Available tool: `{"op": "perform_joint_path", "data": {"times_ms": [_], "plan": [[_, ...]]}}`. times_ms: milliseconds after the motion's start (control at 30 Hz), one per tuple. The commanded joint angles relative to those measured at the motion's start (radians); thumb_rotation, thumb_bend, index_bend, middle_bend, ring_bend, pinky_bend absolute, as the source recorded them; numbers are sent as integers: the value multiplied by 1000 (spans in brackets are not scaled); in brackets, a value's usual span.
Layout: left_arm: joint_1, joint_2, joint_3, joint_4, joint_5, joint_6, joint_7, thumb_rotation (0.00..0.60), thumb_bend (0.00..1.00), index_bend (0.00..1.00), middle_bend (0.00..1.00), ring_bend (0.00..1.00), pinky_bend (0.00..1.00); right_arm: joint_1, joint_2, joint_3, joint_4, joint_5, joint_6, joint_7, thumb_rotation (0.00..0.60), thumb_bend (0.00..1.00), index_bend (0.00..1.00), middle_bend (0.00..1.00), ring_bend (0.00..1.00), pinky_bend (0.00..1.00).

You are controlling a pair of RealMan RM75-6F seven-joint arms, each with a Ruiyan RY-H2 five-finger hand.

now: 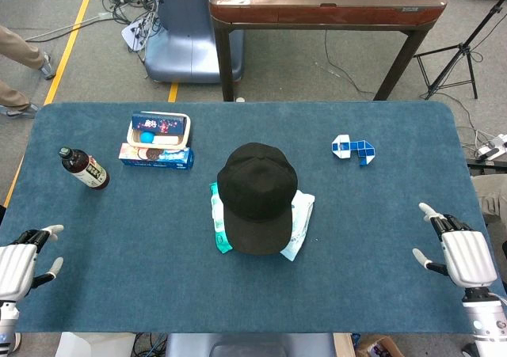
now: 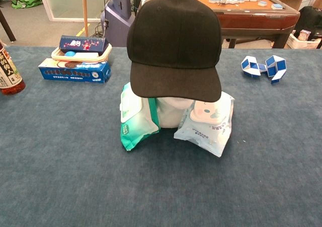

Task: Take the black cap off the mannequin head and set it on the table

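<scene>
Blue table: black cap on mannequin head. Left hand, right hand empty, fingers spread. Cap is best lifted straight upward by the brim.

A plain black cap is sitting squarely on a white mannequin head near the middle of the blue-covered bench, its brim pointing toward the robot and tilting slightly downward. The brim is shading most of the head, leaving only the pale lower part showing in the chest view. From above, the cap is hiding the head completely. No hand is touching the cap, which is resting smooth and undented.
</scene>
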Motion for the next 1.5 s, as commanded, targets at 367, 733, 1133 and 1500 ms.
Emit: {"op": "perform_joint_path", "data": {"times_ms": [367,733,1133,1500], "plan": [[13,0,-2,-2,-6,21,-8,600,301,268,396,288,519,7,-15,-16,0,-74,28,31,600,222,259,364,291,466],[10,-4,-4,2,-17,10,-6,600,302,267,396,288,519,42,-65,-15,3,-252,107,-91,600,0,334,725,611,721],[23,4,-4,0,-20,25,-21,600,301,268,396,288,519,151,-201,2,21,-363,39,-182,600,0,383,1000,899,970],[29,11,-3,-3,-20,29,-32,600,302,267,396,288,519,229,-351,-2,110,-423,28,-140,600,0,382,1000,926,991]]}}
